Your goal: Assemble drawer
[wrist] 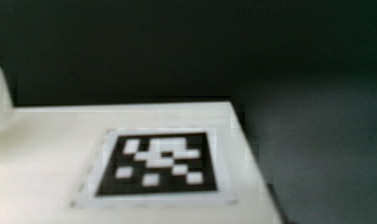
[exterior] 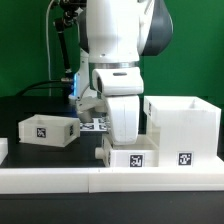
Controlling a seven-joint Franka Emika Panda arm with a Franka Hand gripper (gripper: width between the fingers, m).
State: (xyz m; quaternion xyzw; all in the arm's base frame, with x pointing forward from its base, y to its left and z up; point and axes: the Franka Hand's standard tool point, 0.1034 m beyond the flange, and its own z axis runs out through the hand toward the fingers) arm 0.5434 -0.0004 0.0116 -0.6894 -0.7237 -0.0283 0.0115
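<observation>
**Arm low beside the drawer box, jaws hidden**

Nearest, a smooth white ledge (exterior: 60, 178) edges the black desk (exterior: 85, 150). Behind it, at the exterior view's right, the square-walled white drawer box (exterior: 185, 125) stands upright with its open side up. The arm (exterior: 124, 110) hangs just beside it and hides the jaws, so their state cannot be told. The blurred wrist view shows a flat tagged panel (wrist: 60, 125), probably beneath them. Farther left, a smaller box (exterior: 48, 129) lies with its long side across the view.

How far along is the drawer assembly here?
Done: nothing visible. The small box at the exterior view's left and the middle tagged part sit outside the big open box. In hand: the gripper is low over the middle tagged part, grip unclear. Left: likely fitting both in.
</observation>
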